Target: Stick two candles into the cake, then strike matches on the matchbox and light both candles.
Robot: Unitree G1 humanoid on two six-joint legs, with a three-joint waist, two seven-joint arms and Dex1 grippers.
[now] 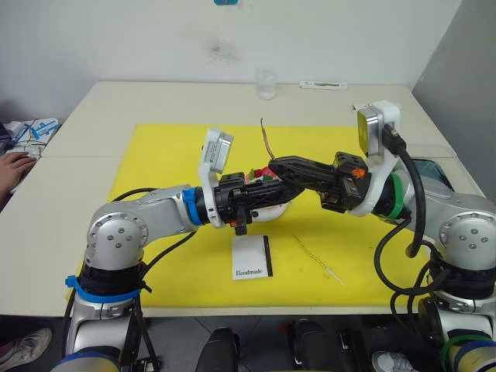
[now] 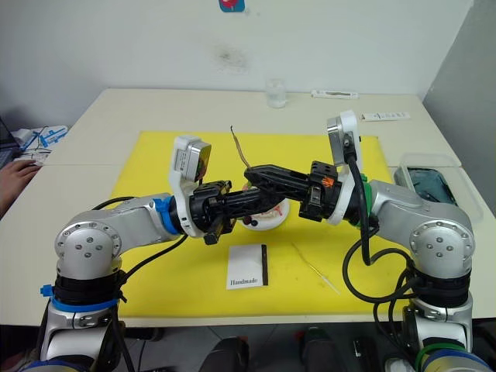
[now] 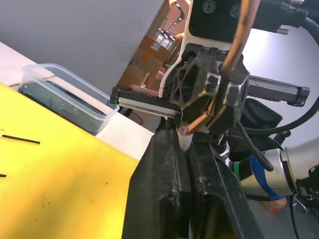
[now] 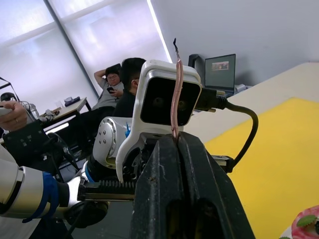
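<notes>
One candle (image 4: 175, 94) is clamped upright in the right gripper (image 1: 273, 165) jaws above the cake (image 2: 267, 215); the left gripper (image 1: 260, 186) jaws are seen closed beside it; the matchbox (image 1: 252, 257) lies nearer on the table (image 1: 93, 124); a second candle (image 1: 319, 260) lies beside it.

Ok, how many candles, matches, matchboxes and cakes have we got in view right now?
Candles: 2, one in the right claw, one lying on the mat
Matches: 2
Matchbox: 1
Cake: 1
Total: 6
</notes>
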